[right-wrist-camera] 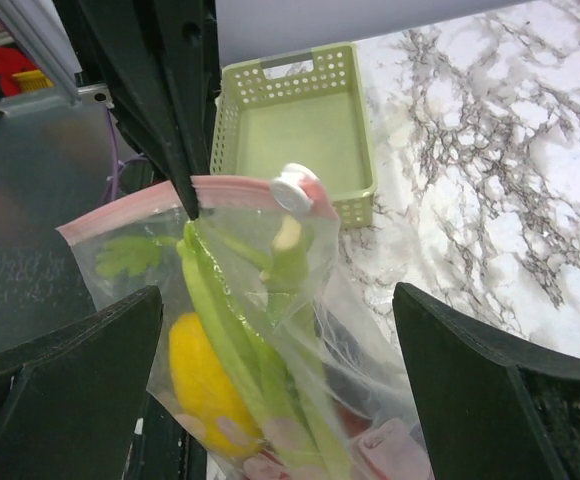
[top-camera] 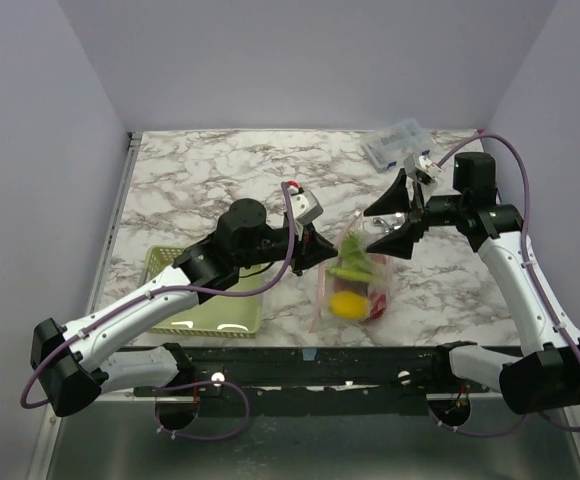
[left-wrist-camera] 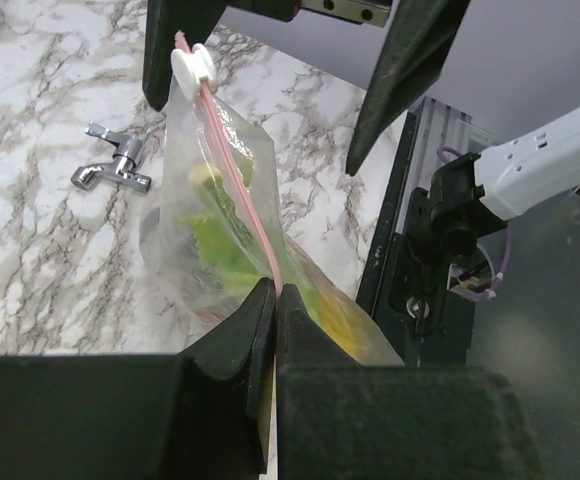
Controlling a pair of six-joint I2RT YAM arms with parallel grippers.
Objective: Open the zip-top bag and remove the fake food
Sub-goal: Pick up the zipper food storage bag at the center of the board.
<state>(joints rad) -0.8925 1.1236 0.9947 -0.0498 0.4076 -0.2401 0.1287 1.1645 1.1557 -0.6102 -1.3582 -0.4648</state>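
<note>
Closest to the arm bases, a pale green mesh basket (top-camera: 210, 300) sits on the marble surface (top-camera: 220, 170), by the left arm. Just to its right is the zip-top bag (top-camera: 360, 290), its bottom near the front edge of the surface and its top lifted. The fake food is inside it: a yellow piece (top-camera: 347, 303) low down, something red beside that, and a pale green stalk (top-camera: 353, 262) reaching up towards the mouth.

The left end effector (top-camera: 322, 250) has its fingers pressed together on the bag's pinkish zip strip (left-wrist-camera: 245, 200), pinching it partway along. From there the strip runs up and away to a white slider (left-wrist-camera: 192, 62).

The right end effector (top-camera: 395, 222) is on the bag's far side with its fingers spread wide, and the top of the bag lies between them. From the right wrist the slider (right-wrist-camera: 292, 187) shows in the gap. From the left wrist it looks close against one finger, and I cannot tell whether they touch.

Beyond the bag a small metal tap (left-wrist-camera: 110, 170) lies on the marble. A clear compartment box (top-camera: 398, 143) sits near the back wall.
</note>
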